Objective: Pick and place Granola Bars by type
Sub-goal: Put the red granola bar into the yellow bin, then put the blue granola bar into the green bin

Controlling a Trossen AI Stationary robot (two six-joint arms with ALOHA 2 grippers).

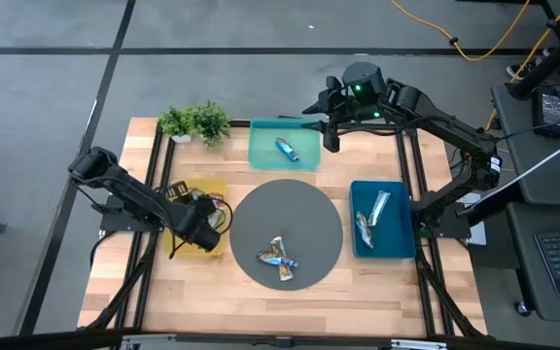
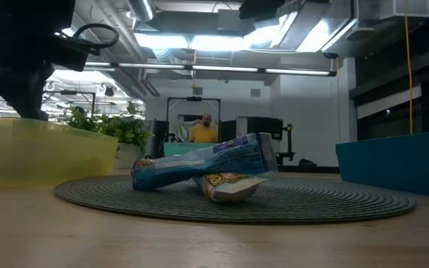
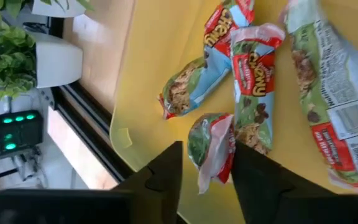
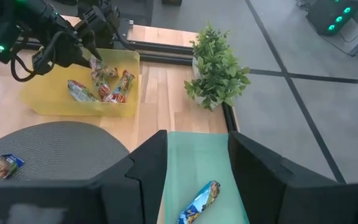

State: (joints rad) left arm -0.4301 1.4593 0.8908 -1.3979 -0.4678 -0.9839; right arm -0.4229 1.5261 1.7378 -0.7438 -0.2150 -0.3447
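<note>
Four red-and-green bars (image 3: 253, 93) lie jumbled in the yellow tray (image 1: 212, 190); one sits end-up between dark fingers (image 3: 166, 177). One blue bar (image 1: 287, 148) lies slantwise in the teal tray (image 1: 261, 156), two silvery bars (image 1: 372, 216) in the dark-blue tray (image 1: 397, 243), two bars (image 1: 282, 259) crossed on the round grey mat (image 1: 290, 209).

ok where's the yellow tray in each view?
High: yellow tray left of the mat, under the left gripper.
Low: far left.
Left wrist: fills the middle and right, bars inside.
Right wrist: upper left.
Shared landmark: potted plant.
</note>
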